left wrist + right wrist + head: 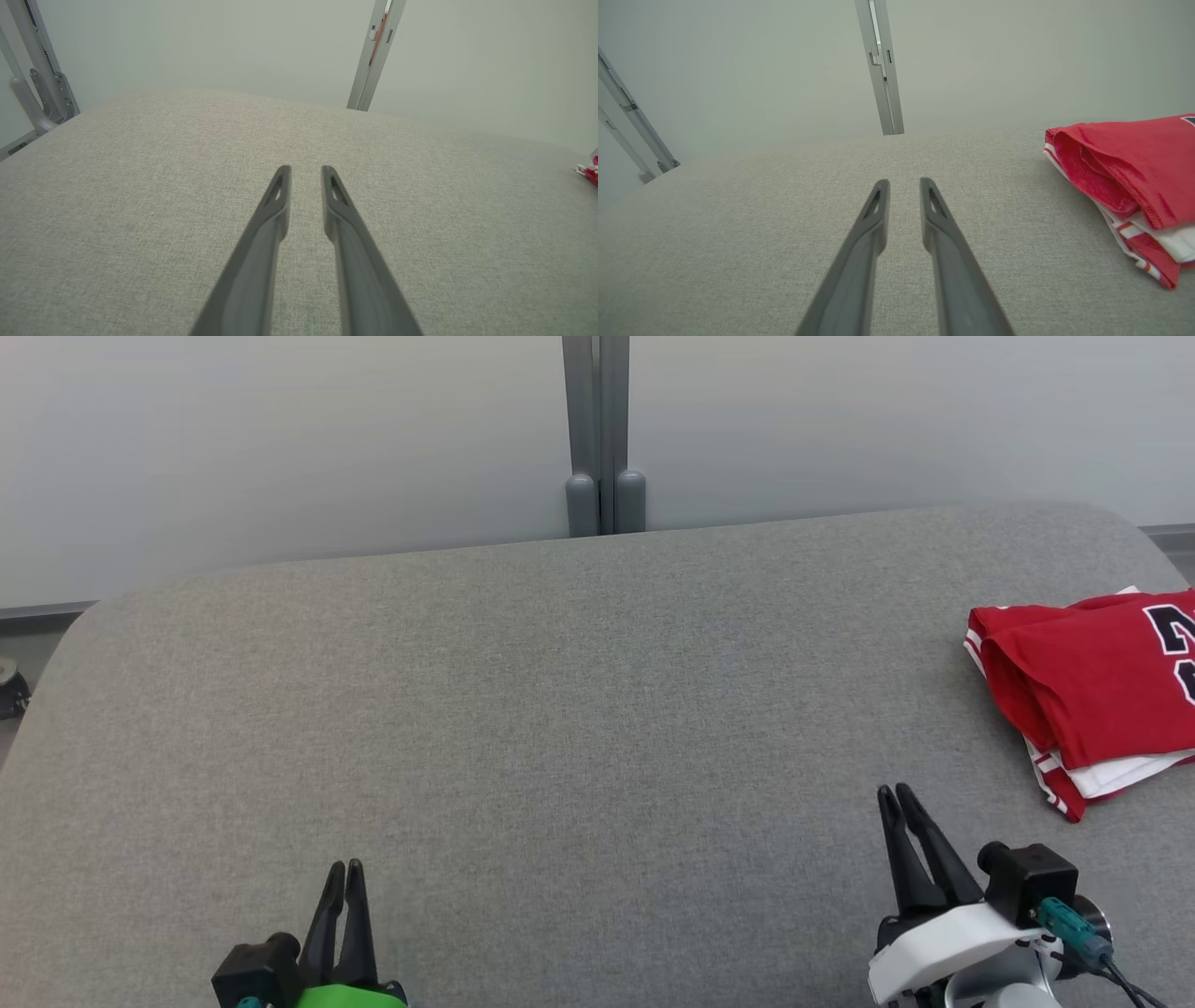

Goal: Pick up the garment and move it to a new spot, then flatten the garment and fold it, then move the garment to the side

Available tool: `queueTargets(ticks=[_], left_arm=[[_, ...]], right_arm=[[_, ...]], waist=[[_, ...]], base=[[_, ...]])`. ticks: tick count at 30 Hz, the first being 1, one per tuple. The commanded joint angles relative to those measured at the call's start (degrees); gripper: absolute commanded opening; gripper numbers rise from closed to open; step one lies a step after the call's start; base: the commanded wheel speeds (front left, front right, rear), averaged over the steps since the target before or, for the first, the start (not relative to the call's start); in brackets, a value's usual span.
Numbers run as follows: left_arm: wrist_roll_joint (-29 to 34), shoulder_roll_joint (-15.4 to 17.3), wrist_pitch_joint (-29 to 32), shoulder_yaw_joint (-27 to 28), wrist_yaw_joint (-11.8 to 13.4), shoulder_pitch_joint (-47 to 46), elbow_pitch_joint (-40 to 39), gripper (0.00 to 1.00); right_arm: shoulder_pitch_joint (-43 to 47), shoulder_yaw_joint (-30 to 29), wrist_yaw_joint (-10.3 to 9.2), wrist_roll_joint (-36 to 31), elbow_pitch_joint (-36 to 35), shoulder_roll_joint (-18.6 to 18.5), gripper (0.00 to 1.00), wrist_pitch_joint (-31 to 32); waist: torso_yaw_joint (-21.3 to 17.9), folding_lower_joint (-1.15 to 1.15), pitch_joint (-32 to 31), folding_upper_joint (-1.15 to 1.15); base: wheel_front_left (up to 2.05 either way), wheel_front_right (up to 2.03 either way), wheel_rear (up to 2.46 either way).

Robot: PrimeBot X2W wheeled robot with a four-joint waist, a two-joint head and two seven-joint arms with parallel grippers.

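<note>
Red soft fabric garment with white striped trim and black lettering (1092, 681) lies folded in a loose stack at the far right of the table, partly cut off by the head view's edge. The right wrist view (1125, 163) shows rolled red layers over a white one.

We judge it light, limp and not fragile. Lifted by one layer it would likely sag and unfold, so pinch through all layers at the thick folded edge facing the table's middle, ideally at two corners.

It rests on the grey woven-cloth-covered table (560, 709).

The right gripper (894, 791) is near the garment but not touching it, its fingers a narrow gap apart and empty (903, 183). The left gripper (345, 870) is well apart from the garment, also slightly parted and holding nothing (306, 170).
</note>
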Motion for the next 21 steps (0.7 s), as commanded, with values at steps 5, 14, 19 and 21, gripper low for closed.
queueTargets(ticks=[5,14,19,21], left_arm=[[-5.2,0.0,1.5,0.9,-0.6,-0.7,-0.1,0.00],[-13.9,0.1,3.9,2.6,-1.7,-2.0,-0.2,0.00],[-18.2,0.1,5.2,3.4,-2.2,-2.6,-0.3,0.00],[-19.9,0.1,5.7,3.7,-2.4,-2.8,-0.3,0.00]], right_arm=[[-0.3,-0.5,0.00,5.9,-0.2,-0.1,0.00,1.2],[-1.1,-1.3,-0.01,15.7,-0.2,-0.5,0.00,3.4],[-1.4,-1.8,-0.01,20.5,-0.3,-0.6,0.00,4.5],[-1.6,-2.0,-0.02,22.4,-0.3,-0.6,0.00,5.0]], waist=[[0.0,0.00,0.1,0.00],[0.0,0.00,0.2,0.00],[0.0,0.00,0.2,0.00],[0.0,0.00,0.3,0.00]], base=[[0.00,0.00,0.00],[0.00,0.00,0.00],[0.00,0.00,0.00],[0.00,0.00,0.00]])
